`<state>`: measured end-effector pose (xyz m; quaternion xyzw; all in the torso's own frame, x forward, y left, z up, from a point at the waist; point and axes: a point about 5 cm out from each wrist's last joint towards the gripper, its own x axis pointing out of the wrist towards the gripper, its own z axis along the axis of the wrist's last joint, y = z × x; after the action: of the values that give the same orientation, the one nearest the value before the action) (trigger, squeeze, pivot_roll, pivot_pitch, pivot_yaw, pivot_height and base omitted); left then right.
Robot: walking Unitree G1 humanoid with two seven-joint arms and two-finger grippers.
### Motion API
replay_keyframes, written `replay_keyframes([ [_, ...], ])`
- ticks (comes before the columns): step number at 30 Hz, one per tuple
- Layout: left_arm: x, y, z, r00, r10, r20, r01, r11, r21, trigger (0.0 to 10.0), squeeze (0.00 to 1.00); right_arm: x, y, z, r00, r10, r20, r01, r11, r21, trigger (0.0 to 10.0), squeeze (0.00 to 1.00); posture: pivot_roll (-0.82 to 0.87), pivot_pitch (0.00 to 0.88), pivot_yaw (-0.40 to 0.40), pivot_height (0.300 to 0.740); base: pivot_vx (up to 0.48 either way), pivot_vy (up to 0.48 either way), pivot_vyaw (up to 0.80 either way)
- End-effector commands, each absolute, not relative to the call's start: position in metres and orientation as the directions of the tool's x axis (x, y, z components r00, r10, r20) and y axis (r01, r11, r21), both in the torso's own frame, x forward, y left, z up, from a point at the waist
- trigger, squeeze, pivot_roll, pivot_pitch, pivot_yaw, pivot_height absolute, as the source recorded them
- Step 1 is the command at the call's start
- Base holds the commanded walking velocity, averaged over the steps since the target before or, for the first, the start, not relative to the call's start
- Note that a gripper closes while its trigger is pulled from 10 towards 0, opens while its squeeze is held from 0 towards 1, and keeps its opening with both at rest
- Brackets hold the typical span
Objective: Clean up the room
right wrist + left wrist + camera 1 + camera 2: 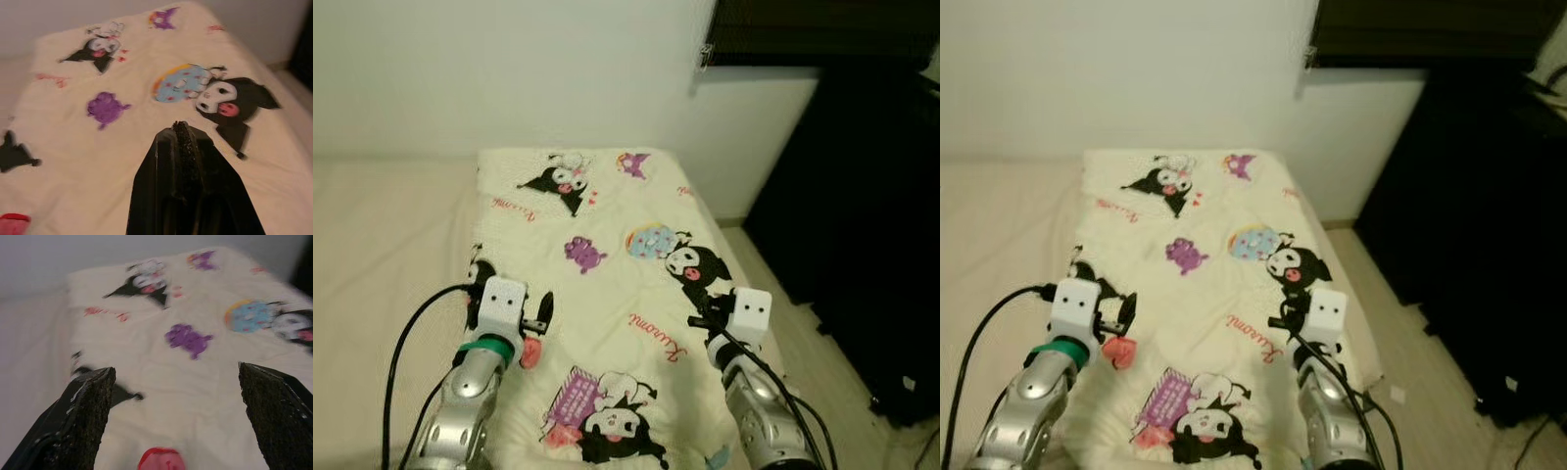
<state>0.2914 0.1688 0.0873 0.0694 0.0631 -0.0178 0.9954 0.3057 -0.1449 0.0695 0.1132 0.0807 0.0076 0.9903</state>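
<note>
White wall (509, 69) backs a bed covered by a cream blanket (607, 284) printed with cartoon figures: black-and-white characters, a purple creature (584, 254), a blue doughnut (649, 240) and red script. The blanket lies spread flat, reaching from the wall end towards the robot. To its left runs a plain beige surface (382, 235), level with the bed. To the right stands dark furniture (871, 225), black and hard to read, with pale floor (803, 333) between it and the bed's edge. A dark blind or shelf (803, 29) sits high on the wall above that corner.

No boxes, baskets or other containers can be made out.

Left gripper (173, 416) hovers low over the near-left part of the blanket, its two black fingers (88, 416) spread wide apart with nothing between them; printed cloth shows through the gap, and a red printed shape (159, 459) lies just below. In the head views its white wrist housing (502, 304) carries a green band (487, 345), and a black cable (416, 338) loops back from it.

Right gripper (185, 147) is held over the near-right part of the blanket, close to the bed's right edge, its fingers pressed together into a single dark wedge, gripping nothing. It points towards the doughnut and the black-eared character (230, 103) beside it. Neither gripper touches the cloth.
</note>
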Motion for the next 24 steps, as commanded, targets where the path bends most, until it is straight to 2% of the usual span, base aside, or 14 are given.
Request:
replay_keyframes([
  [1,0.2891,0.1645,0.0814,0.987,-0.032,-0.155,0.048,0.993,0.105,10.0,0.00,0.3014,-0.1553,0.0616,0.980,-0.009,-0.199,0.058,0.969,0.242,10.0,0.00,0.09,0.000,-0.048,0.740,0.000,0.000,0.00],
  [24,0.2873,0.1657,0.0803,0.985,-0.039,-0.166,0.053,0.995,0.080,10.0,0.00,0.2998,-0.1601,0.0596,0.975,-0.035,-0.221,0.085,0.972,0.220,10.0,0.00,0.09,0.000,-0.048,0.740,0.000,0.000,0.00],
])
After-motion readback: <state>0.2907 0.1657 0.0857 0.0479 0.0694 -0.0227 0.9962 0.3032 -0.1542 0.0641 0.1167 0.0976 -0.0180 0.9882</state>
